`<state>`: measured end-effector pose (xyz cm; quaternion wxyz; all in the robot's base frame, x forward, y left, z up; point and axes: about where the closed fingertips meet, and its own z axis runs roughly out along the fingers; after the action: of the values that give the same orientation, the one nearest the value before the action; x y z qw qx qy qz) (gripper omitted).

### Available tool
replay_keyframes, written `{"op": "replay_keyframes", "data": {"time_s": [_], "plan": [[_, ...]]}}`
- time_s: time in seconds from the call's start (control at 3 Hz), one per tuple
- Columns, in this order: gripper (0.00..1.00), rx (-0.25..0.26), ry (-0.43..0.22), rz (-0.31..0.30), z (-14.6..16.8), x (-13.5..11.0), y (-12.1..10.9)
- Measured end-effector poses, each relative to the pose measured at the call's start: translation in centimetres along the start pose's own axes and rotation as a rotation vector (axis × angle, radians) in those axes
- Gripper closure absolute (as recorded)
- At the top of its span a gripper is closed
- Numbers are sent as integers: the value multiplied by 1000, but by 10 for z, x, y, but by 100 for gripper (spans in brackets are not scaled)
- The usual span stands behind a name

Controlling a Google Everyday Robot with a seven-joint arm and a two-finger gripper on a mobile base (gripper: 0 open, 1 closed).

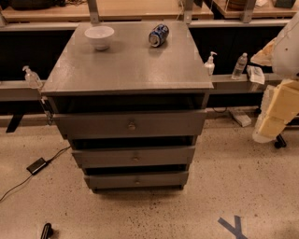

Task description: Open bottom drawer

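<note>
The gripper [271,122] hangs at the right edge, and you can make out that it's spread. Your slim grey wooden bottom drawer [159,179] sits well down-left of it. It's probably rigid and lightish, so pinch the small round centre knob [137,180] and pull straight.

A speckled beige floor [243,186] is spread over the lower half, terrazzo-ish, with a blue tape cross [233,226] stuck down at lower right. A black power brick [36,165] and its cable are laid near the left edge. Up top, wooden shelving [135,8] is mounted above dark panels [28,51]. A grey ledge [233,83] is run across mid-frame, where a left pump bottle [31,77], a right pump bottle [210,63] and a water bottle [239,66] are parked.
</note>
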<state>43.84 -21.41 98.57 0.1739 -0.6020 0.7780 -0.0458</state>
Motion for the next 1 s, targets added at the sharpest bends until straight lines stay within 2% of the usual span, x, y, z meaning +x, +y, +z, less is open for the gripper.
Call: {"op": "replay_keyframes", "data": {"time_s": [0.33, 0.67, 1.0], "plan": [[0, 0, 0, 0, 0, 0, 0], [0, -50, -31, -17, 19, -6, 3], [0, -137, -53, -53, 66, -15, 17]]}}
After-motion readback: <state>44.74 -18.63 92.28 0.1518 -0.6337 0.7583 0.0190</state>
